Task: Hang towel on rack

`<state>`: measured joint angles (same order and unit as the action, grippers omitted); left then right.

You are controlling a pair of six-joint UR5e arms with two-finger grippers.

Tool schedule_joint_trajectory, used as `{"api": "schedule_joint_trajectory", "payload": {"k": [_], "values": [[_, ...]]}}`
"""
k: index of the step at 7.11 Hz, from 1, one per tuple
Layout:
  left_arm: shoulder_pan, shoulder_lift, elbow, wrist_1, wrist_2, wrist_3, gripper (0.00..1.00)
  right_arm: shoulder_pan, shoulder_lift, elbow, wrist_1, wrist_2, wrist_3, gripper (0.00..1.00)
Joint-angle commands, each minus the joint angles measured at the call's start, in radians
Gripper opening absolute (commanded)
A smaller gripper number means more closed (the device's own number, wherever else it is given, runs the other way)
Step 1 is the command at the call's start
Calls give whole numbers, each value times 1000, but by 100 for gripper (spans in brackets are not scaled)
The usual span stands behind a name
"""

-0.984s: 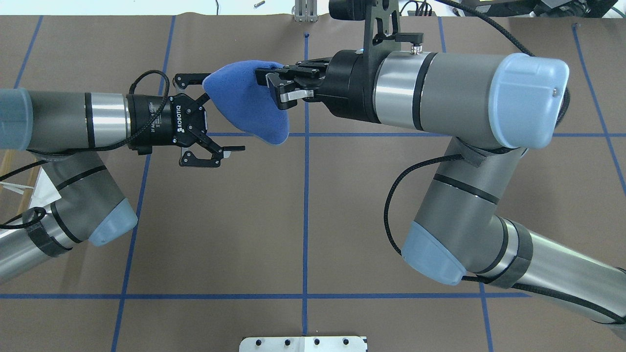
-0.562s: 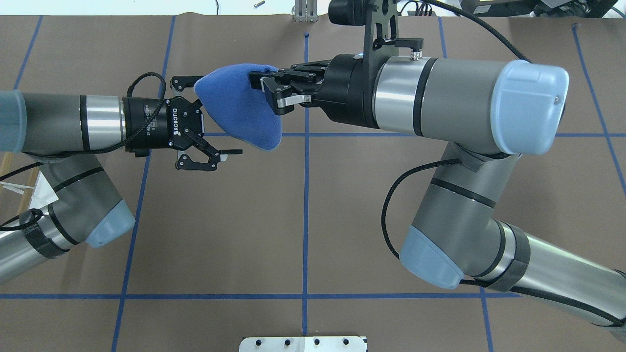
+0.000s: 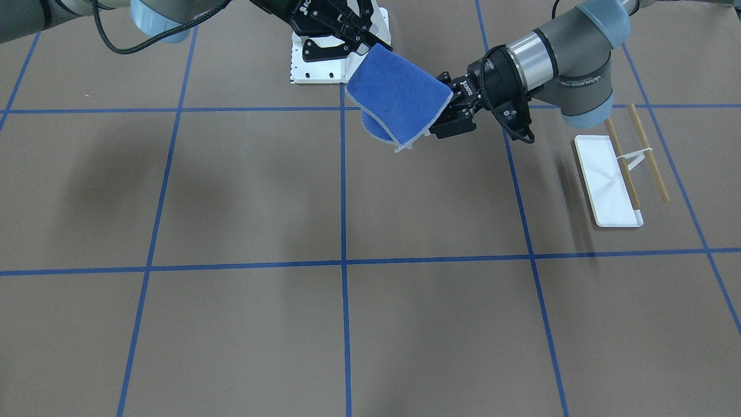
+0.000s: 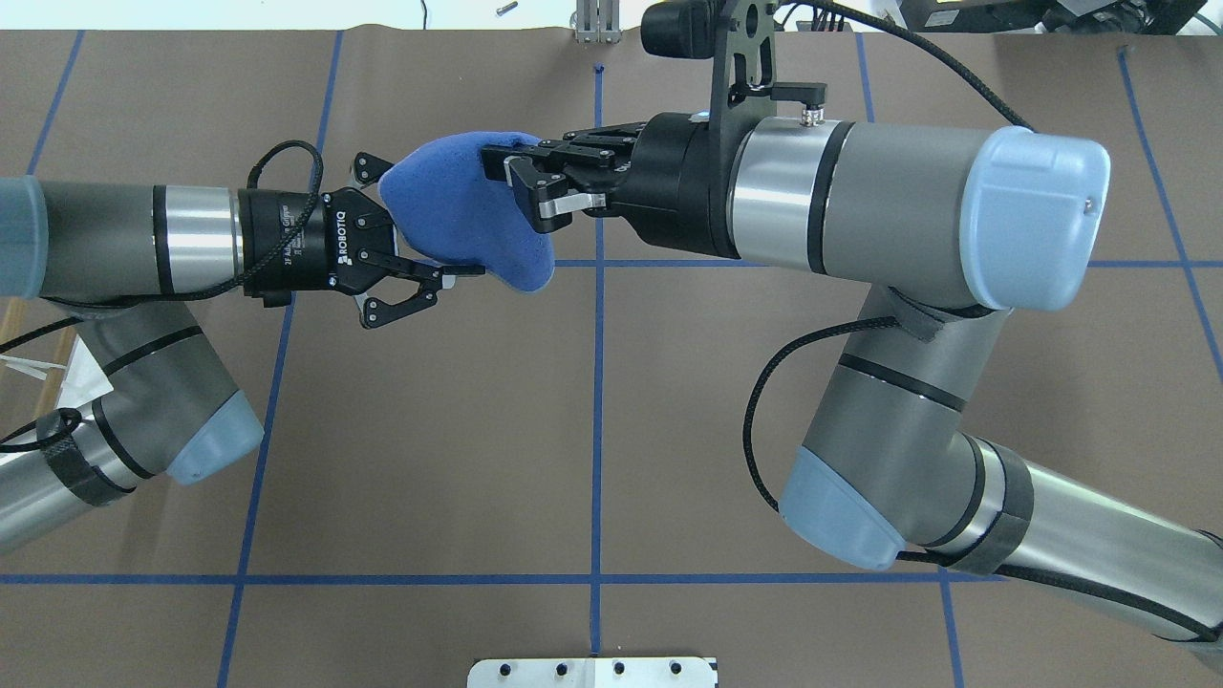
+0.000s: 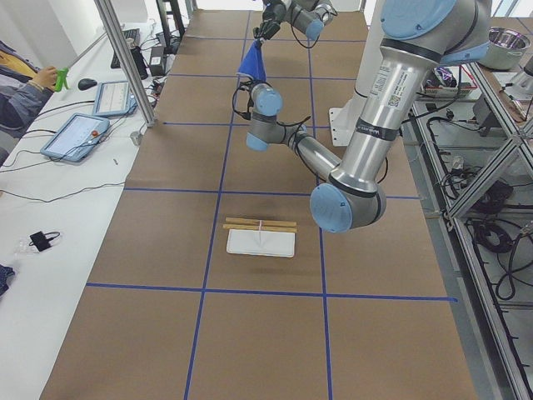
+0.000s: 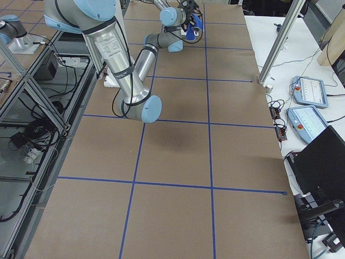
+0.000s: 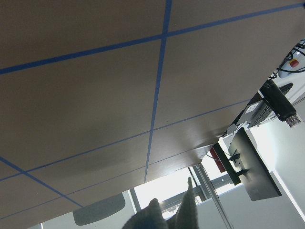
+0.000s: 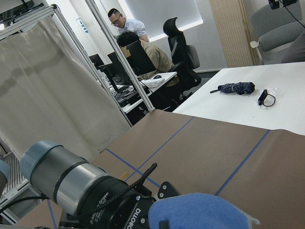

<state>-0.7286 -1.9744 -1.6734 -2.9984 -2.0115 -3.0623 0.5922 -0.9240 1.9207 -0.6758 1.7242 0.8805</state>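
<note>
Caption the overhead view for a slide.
Right claw grips the towel in mid-air; left claw brackets its opposite side.

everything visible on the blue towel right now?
The royal-blue square cloth towel of soft, fuzzy-looking fabric has a pale stitched edge, seen in the front-facing view. It hangs folded in the air above the brown table. The right gripper is shut on one edge; the left gripper has open fingers on either side of its other end.

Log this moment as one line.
phase: mid-air handover | right gripper: shut on towel | left gripper: open, jaws astride towel | rack: no towel yet
</note>
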Motion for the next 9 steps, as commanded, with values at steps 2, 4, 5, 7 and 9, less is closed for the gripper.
{"api": "schedule_joint_trajectory", "payload": {"k": [2,4,5,7,9], "values": [[0,20,14,-79,-6,14,0,3,-6,4,4,-2,-2,7],[-11,69,12,-61,-4,272,0,9,-54,14,45,-21,0,100],[-20,77,29,-57,-1,324,0,12,-84,14,89,-37,0,100],[-87,133,31,-62,-35,434,0,17,-85,14,90,-72,37,100],[-263,253,-1,-59,-197,711,0,17,-107,11,90,-115,93,100]]}}
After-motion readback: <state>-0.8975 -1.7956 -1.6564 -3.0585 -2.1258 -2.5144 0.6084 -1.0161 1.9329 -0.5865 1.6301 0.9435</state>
